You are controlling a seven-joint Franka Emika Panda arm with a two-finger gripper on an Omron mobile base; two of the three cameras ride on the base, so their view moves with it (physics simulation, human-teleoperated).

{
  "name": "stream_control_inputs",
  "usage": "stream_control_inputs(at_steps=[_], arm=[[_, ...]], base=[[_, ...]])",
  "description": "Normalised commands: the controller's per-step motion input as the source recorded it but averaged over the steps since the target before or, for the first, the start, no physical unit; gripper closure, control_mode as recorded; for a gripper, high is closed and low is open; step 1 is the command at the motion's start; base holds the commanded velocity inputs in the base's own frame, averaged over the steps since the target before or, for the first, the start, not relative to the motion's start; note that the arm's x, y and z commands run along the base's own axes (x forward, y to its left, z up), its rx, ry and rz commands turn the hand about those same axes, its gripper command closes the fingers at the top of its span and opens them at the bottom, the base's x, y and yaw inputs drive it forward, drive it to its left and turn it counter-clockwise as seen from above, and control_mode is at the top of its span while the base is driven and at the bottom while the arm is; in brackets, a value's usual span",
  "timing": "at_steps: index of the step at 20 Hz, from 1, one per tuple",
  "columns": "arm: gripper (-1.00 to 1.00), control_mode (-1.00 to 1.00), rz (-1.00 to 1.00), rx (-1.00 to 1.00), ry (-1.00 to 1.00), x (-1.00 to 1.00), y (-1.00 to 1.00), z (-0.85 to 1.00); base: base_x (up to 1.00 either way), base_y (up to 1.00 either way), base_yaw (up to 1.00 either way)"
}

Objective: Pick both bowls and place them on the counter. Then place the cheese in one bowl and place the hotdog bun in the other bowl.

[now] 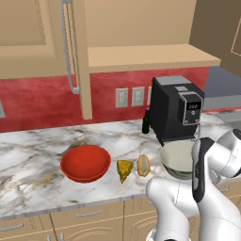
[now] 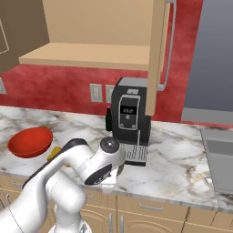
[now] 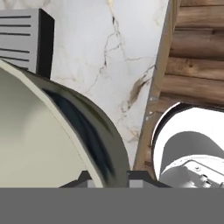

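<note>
The grey-green bowl (image 1: 178, 157) with a pale cream inside is at the counter (image 1: 33, 160), right in front of the coffee machine. My gripper (image 3: 111, 179) is shut on its near rim (image 3: 94, 131), one fingertip (image 3: 83, 178) inside and one outside. Whether this bowl rests on the marble or hangs just above it I cannot tell. The wide red bowl (image 1: 85, 162) stands on the counter to the left and also shows in the right base view (image 2: 29, 142). Between the two bowls lie the yellow cheese (image 1: 124, 169) wedge and the tan hotdog bun (image 1: 143, 165), side by side.
A black coffee machine (image 1: 176, 113) stands behind the grey-green bowl, with a dark bottle (image 1: 146, 121) at its left. An open cabinet door (image 1: 77, 56) hangs over the counter beside a wooden shelf (image 1: 150, 56). A sink (image 2: 220, 159) lies far right. The counter's front edge (image 3: 153, 100) runs close by.
</note>
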Motion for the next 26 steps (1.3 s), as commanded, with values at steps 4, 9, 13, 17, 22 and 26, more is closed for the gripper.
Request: stream_control_inputs(at_steps=[4, 9, 13, 17, 22, 26], arm=[[1.0, -1.0, 0.0, 0.05, 0.0, 0.01, 0.0, -0.2], [1.0, -1.0, 0.0, 0.05, 0.0, 0.0, 0.0, -0.15], [-1.0, -1.0, 0.0, 0.01, 0.0, 0.0, 0.0, 0.0], [-1.0, -1.0, 0.0, 0.0, 0.0, 0.0, -0.02, 0.0], [-1.0, -1.0, 0.0, 0.01, 0.01, 0.0, -0.02, 0.06], [-1.0, -1.0, 0.0, 0.01, 0.03, -0.02, -0.01, 0.14]], base=[[0.0, 0.0, 0.0], [0.0, 0.0, 0.0], [0.0, 0.0, 0.0], [0.0, 0.0, 0.0], [0.0, 0.0, 0.0], [0.0, 0.0, 0.0]])
